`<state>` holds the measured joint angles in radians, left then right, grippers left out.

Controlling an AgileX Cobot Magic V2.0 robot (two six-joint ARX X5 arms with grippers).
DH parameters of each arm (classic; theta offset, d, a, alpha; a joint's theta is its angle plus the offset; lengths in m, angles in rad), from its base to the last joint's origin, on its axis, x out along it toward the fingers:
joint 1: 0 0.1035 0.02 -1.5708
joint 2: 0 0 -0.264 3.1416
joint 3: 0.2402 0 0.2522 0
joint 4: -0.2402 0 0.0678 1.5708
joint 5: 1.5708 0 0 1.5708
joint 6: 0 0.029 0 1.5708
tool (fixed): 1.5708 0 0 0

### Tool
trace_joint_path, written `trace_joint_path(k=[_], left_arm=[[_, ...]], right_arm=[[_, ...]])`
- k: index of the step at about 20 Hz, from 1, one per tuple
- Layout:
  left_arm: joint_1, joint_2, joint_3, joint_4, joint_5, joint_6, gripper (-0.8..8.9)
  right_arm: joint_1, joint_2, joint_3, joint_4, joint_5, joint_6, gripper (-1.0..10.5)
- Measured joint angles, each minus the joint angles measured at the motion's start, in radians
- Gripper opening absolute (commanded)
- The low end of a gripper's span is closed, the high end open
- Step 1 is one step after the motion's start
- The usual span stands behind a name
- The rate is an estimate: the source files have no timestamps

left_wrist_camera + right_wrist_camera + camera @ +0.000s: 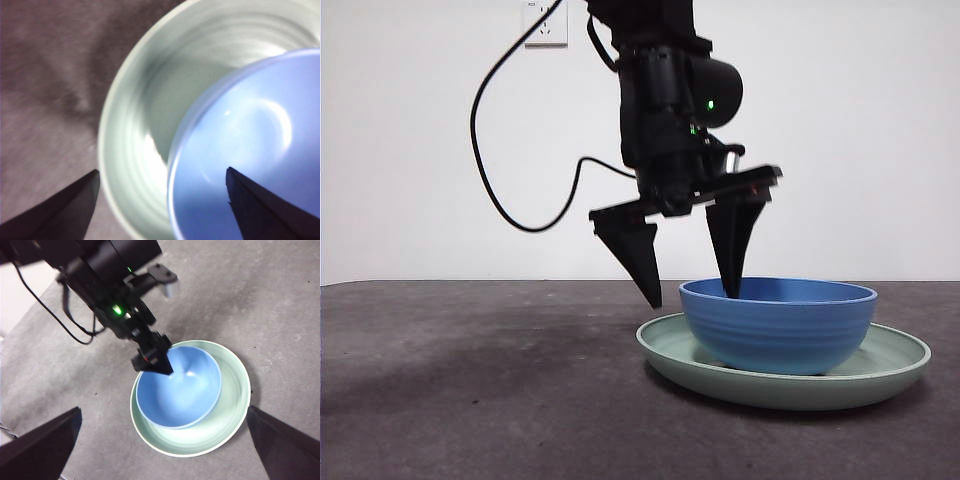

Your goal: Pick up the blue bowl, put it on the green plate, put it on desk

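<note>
The blue bowl (778,325) sat inside the green plate (895,362), off-centre, both resting on the table (470,380). The left hand (692,290) hung spread over the bowl's rim, one jaw inside the bowl and one outside; the right hand (160,440) waited high above, also spread. No legible writing or brand marks were visible

The desk (470,380) carries only the green plate (895,360) and the blue bowl in it.

one blue bowl (778,322), one green plate (880,365), seemingly two grippers (692,268)
</note>
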<state>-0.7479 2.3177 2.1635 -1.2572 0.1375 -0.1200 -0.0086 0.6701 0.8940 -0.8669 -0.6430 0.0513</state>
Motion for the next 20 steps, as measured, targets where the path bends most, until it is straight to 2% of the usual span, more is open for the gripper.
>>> trace_joint_path(k=[3, 6, 12, 17, 20], left_arm=[[0.009, -0.055, 0.024, -0.088, -0.001, 0.026, 4.23], [0.011, -0.197, 0.027, -0.152, -0.001, 0.057, 5.41], [0.011, -0.45, 0.027, -0.16, -0.001, 0.082, 5.4], [0.011, -0.706, -0.125, -0.15, -0.001, 0.105, 5.32], [0.027, -0.898, -0.31, -0.031, -0.001, 0.122, 5.3]], right_arm=[[0.0, 0.0, 0.0, 0.0, 0.0, 0.0, 5.5], [0.0, 0.0, 0.0, 0.0, 0.0, 0.0, 5.5], [0.0, 0.0, 0.0, 0.0, 0.0, 0.0, 5.5], [0.0, 0.001, 0.0, 0.0, 0.0, 0.0, 5.5], [0.0, 0.001, 0.0, 0.0, 0.0, 0.0, 5.5]])
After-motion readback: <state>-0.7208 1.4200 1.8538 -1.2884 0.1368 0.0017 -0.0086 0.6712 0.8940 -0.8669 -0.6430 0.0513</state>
